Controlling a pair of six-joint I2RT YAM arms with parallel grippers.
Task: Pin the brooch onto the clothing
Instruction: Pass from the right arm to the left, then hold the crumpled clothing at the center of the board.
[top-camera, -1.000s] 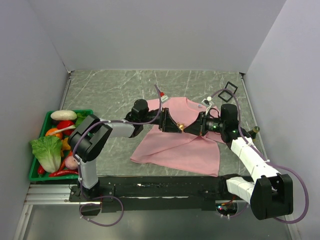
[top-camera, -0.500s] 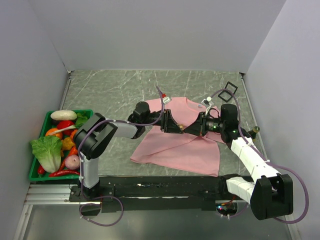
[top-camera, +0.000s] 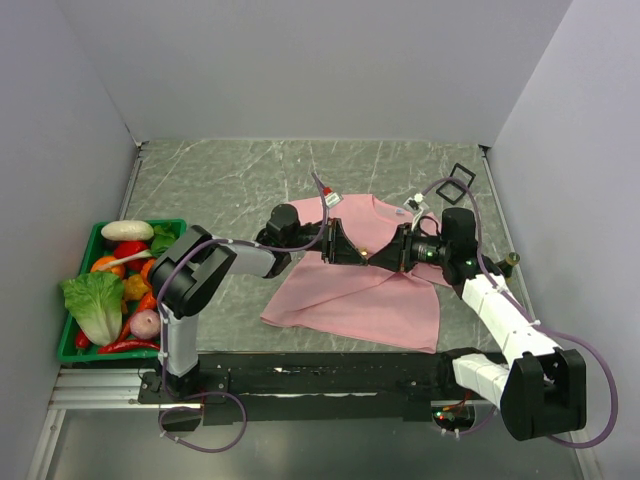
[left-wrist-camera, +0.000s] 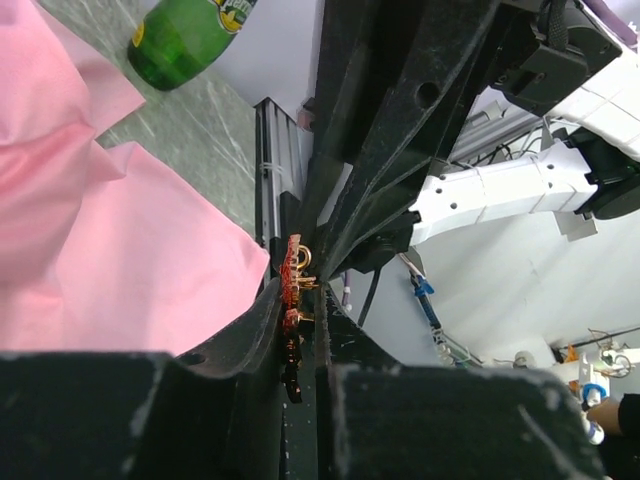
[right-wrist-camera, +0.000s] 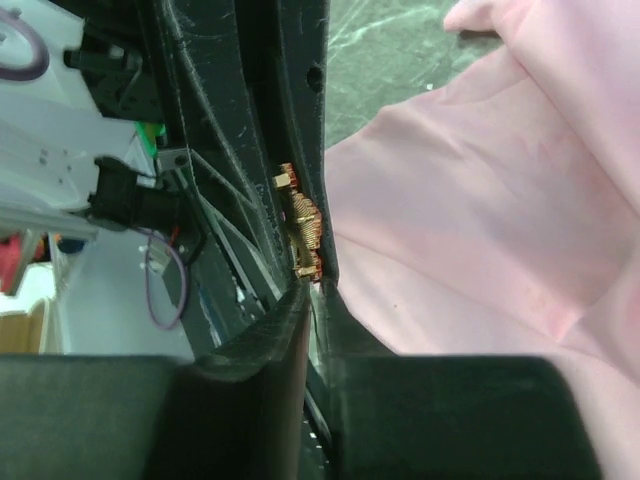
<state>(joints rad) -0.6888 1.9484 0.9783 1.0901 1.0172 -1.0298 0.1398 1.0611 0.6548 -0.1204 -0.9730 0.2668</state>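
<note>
The pink T-shirt (top-camera: 370, 300) lies spread in the middle of the table and also shows in the left wrist view (left-wrist-camera: 100, 250) and the right wrist view (right-wrist-camera: 480, 200). Both grippers meet tip to tip just above its upper middle. My left gripper (top-camera: 358, 257) (left-wrist-camera: 300, 300) is shut on the small orange-red brooch (left-wrist-camera: 293, 278), which has a gold clasp. My right gripper (top-camera: 378, 258) (right-wrist-camera: 312, 288) is just opening, and its tips are letting go of the brooch (right-wrist-camera: 303, 232). From above, the fingers hide most of the brooch.
A green tray (top-camera: 70, 345) of vegetables stands at the table's left edge. A black square frame (top-camera: 462, 178) lies at the back right. A green bottle (left-wrist-camera: 190, 35) lies beyond the shirt's right side. Grey walls close in the table.
The two grippers have stayed tip to tip. The gold glint of the brooch seen between them a second ago still shows.
</note>
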